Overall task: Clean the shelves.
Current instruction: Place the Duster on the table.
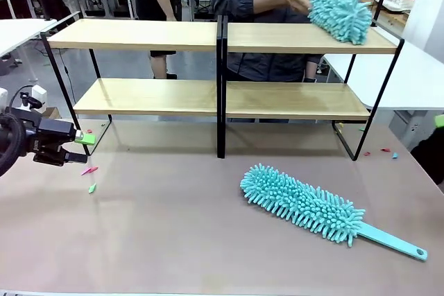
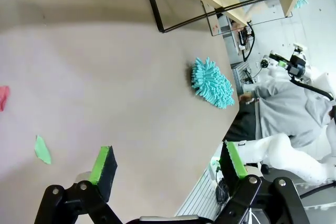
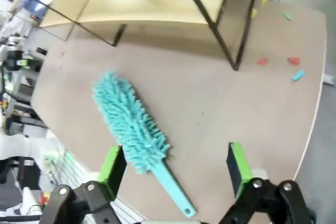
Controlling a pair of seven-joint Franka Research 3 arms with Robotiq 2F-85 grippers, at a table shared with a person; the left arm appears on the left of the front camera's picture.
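Note:
The shelves (image 1: 146,35) stand across the far half of the table, two light wooden tiers on a black frame. A person's hand holds a teal fluffy duster (image 1: 340,14) on the right end of the top board. Another teal duster (image 1: 302,203) lies flat on the table at front right, handle toward the right. My right gripper (image 3: 176,165) hangs open above that duster's (image 3: 131,121) handle end, holding nothing. My left gripper (image 1: 78,148) is at the far left, low over the table and open (image 2: 168,163). The lying duster (image 2: 211,83) is well away from it.
Small paper scraps lie on the brown table: pink (image 1: 89,170) and green (image 1: 91,187) near the left gripper, red (image 3: 294,61) and blue (image 3: 297,75) by the shelves' right leg (image 3: 239,45). White tables flank both sides. The table's edge (image 3: 310,129) is near the right gripper.

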